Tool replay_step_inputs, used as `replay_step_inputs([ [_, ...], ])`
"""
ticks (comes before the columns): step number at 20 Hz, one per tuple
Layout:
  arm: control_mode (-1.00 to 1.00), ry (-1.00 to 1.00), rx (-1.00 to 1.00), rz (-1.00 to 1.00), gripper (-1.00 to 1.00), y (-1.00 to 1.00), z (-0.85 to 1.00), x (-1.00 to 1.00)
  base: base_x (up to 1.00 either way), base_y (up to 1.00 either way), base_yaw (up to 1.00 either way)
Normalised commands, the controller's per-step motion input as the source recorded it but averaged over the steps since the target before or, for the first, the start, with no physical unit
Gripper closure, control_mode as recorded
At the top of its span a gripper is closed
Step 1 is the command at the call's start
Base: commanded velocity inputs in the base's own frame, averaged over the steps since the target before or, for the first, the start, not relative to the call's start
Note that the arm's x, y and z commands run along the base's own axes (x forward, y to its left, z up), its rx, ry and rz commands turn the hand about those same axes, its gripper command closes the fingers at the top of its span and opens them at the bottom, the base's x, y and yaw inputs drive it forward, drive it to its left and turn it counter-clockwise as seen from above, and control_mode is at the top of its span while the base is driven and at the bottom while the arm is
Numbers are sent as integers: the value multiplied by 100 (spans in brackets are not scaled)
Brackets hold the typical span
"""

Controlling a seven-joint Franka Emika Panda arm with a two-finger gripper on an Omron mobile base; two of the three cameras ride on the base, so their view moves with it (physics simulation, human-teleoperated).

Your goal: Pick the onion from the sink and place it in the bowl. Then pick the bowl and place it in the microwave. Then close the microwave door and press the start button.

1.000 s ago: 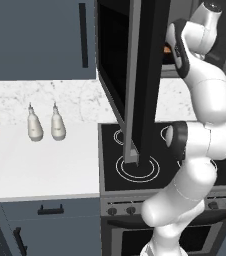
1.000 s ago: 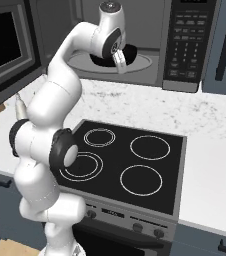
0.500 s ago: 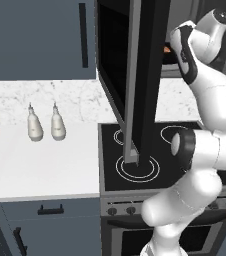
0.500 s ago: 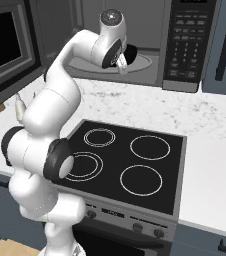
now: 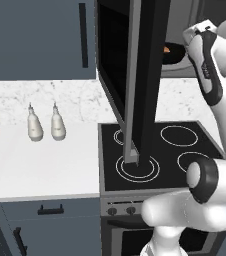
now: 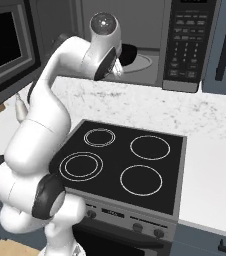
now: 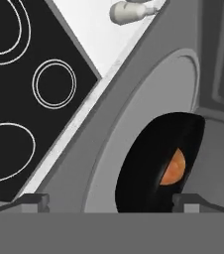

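Your claw (image 7: 109,198) stands wide open with nothing in it, because the bowl (image 7: 156,163) now sits on the turntable (image 7: 134,124) inside the microwave (image 6: 185,45), the onion (image 7: 174,168) in it. The microwave door (image 5: 142,80) hangs open, not yet shut.

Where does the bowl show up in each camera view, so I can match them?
Left base view: bowl, upper right, just past the open door's edge, inside the microwave.
Right base view: bowl, top centre, on the turntable behind the arm.
Hand view: bowl, lower right, onion inside.
Shared landmark: the turntable under it.
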Motion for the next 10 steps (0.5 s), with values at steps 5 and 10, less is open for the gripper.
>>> replay_step_inputs([
  [5, -100, -4, -15, 2, -100, -4, -40, -59, 0, 0, 0],
  [10, -100, -6, -43, 1, -100, 0, -19, -73, 0, 0, 0],
])
